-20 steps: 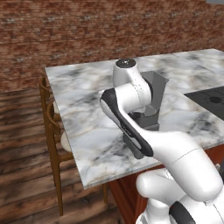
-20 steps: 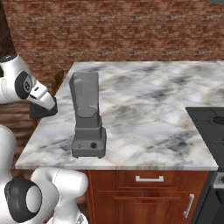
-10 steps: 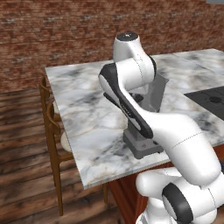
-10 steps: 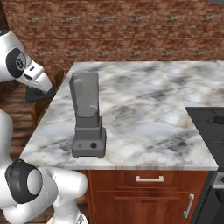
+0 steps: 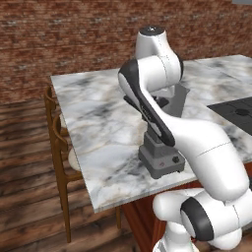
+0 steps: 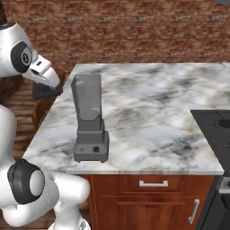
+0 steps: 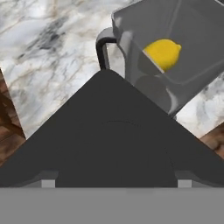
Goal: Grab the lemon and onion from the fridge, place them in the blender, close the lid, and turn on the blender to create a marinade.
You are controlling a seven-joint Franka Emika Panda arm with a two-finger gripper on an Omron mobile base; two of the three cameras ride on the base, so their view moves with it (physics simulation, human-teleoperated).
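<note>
Lemon (image 7: pixel 163 53) sits inside the blender (image 6: pixel 90 121) jar, already dropped in. Beside the blender, the gripper (image 7: pixel 113 175) holds the black lid (image 7: pixel 109 140) (presumably for capping), clamped flat across the hand view.

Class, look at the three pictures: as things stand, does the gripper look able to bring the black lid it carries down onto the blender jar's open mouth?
Probably yes. In the hand view the lid sits at the gripper, beside the blender jar. The jar's mouth is open, with only the lemon inside, well below the rim. Nothing stands between them on the marble counter.
</note>
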